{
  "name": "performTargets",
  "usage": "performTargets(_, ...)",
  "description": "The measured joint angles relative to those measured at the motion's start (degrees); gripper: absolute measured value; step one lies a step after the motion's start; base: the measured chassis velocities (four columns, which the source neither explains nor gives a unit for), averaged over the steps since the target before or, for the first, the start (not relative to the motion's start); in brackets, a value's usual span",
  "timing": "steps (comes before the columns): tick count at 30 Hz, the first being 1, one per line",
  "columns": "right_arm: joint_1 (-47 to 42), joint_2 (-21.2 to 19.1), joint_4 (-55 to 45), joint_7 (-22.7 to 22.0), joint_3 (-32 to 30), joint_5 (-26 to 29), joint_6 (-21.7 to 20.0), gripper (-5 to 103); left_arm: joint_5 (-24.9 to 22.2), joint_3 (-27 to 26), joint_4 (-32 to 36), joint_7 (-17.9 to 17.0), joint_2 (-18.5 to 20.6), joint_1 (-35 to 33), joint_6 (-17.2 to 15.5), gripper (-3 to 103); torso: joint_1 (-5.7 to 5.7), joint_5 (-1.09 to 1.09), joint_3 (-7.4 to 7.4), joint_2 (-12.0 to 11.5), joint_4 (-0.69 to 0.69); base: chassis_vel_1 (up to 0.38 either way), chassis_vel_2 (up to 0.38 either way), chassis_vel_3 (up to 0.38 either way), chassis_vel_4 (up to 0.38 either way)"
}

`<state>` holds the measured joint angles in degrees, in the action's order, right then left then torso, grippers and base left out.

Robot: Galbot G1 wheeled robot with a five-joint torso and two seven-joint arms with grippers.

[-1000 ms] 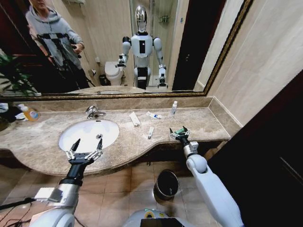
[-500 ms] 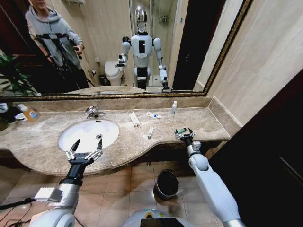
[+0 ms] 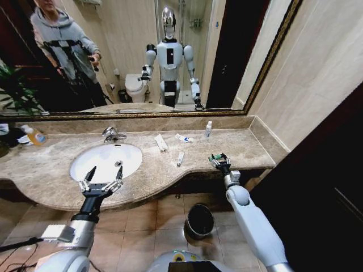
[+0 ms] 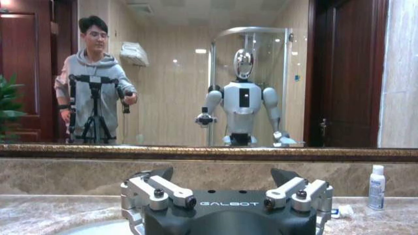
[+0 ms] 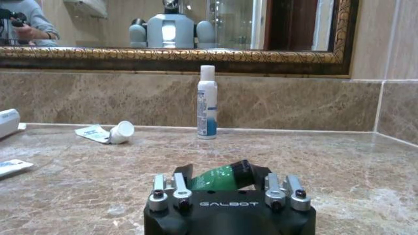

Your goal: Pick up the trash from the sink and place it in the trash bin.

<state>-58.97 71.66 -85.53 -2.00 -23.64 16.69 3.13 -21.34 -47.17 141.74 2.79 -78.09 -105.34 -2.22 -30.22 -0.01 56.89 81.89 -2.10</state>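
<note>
Between the closing jaws of the right gripper [image 3: 218, 160] at the counter's front edge, green stick [image 5: 219, 177] at 12 o'clock from the black trash bin [image 3: 199, 221] below, could slip from a loose pinch; left gripper [image 3: 101, 180] spread apart over the sink [image 3: 79, 164].

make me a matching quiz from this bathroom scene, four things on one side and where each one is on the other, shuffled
Things:
1. green stick
2. small bottle with white cap
3. left gripper
4. trash bin

Places:
A. on the floor below the counter
B. upright on the counter by the back wall
C. hovering at the front rim of the sink, jaws open
D. between the jaws of the right gripper

Pairs: 1-D, 2-B, 3-C, 4-A
</note>
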Motion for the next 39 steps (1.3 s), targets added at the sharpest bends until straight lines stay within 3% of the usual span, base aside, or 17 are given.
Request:
performTargets(5,-0.04,0.06,-0.06,0.03,-0.11,0.17,0.07,53,0.0,0.0,0.0,0.0,0.0,0.0,0.0,100,0.0,0.0,0.0,0.0,0.0,0.0,0.0,0.0,0.0)
performTargets(7,-0.07,0.08,-0.07,0.08,-0.29,0.39,0.16,43,0.0,0.0,0.0,0.0,0.0,0.0,0.0,100,0.0,0.0,0.01,0.0,-0.01,0.0,0.0,0.0,0.0)
performTargets(14,-0.05,0.06,-0.17,0.24,-0.64,0.91,0.32,27,0.0,0.0,0.0,0.0,0.0,0.0,0.0,100,0.0,0.0,0.01,0.0,-0.01,0.0,0.0,0.0,0.0)
performTargets(30,-0.74,-0.25,-2.81,0.56,-2.04,3.92,0.16,25,0.0,0.0,0.0,0.0,0.0,0.0,0.0,100,-0.01,0.03,0.02,-0.01,-0.02,0.0,0.0,0.0,0.0)
performTargets(39,-7.61,-3.32,-14.3,1.89,-5.15,11.69,-1.37,25,0.0,0.0,0.0,0.0,0.0,0.0,0.0,100,-0.01,0.02,0.01,-0.01,-0.02,0.0,0.0,0.0,0.0)
